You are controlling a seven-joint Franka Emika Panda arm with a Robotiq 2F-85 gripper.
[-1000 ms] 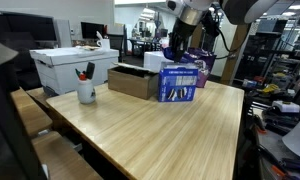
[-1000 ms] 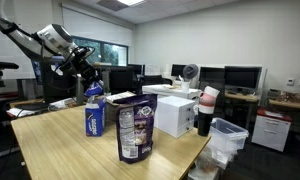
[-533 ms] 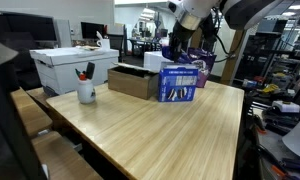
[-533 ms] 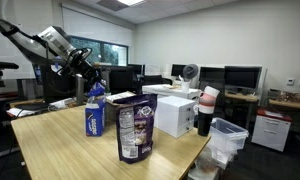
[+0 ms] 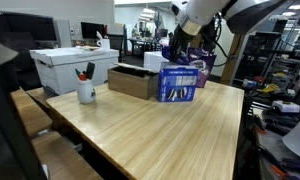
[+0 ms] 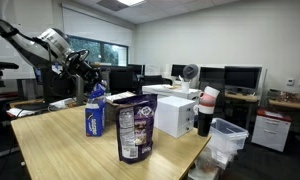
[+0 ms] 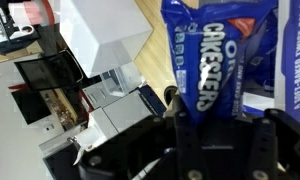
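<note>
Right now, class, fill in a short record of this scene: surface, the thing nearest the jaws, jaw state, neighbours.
Surface: wooden table
Nearest thing: blue Cakesters bag, hanging from the jaws above the table
Jaws: shut, at the bag's top edge, gripping it
Neighbours: purple bag, cardboard box, white mug with pens

A white mug holding pens stands near the left edge of the wooden table. A brown cardboard box sits behind it, with a white box farther left. In an exterior view, a purple snack bag stands upright at the near edge. A white carton sits just right of it, beside stacked cups.
</note>
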